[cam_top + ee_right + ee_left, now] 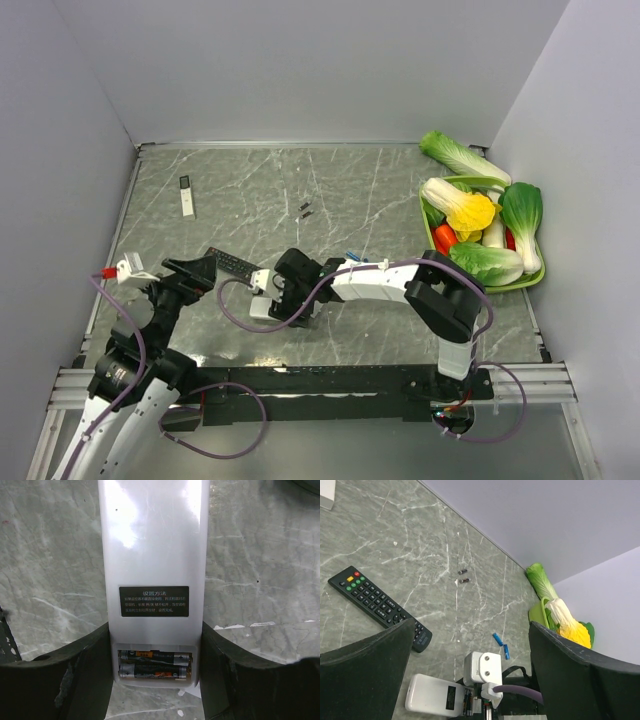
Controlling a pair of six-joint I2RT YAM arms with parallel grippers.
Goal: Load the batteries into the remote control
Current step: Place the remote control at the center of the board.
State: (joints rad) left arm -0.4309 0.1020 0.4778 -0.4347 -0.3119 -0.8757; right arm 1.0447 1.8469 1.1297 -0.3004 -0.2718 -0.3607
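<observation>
A white remote control lies back side up on the table, its battery bay uncovered. Two black batteries sit side by side in that bay. My right gripper is shut on the remote's bay end, one finger against each long side. In the top view this remote lies just left of the right gripper. My left gripper hangs open and holds nothing, above the table near the white remote. Two blue batteries and two dark batteries lie loose on the table.
A black remote lies between the two grippers, face up. A small white remote lies at the far left. A green basket of toy vegetables stands at the right edge. Walls close the table on three sides.
</observation>
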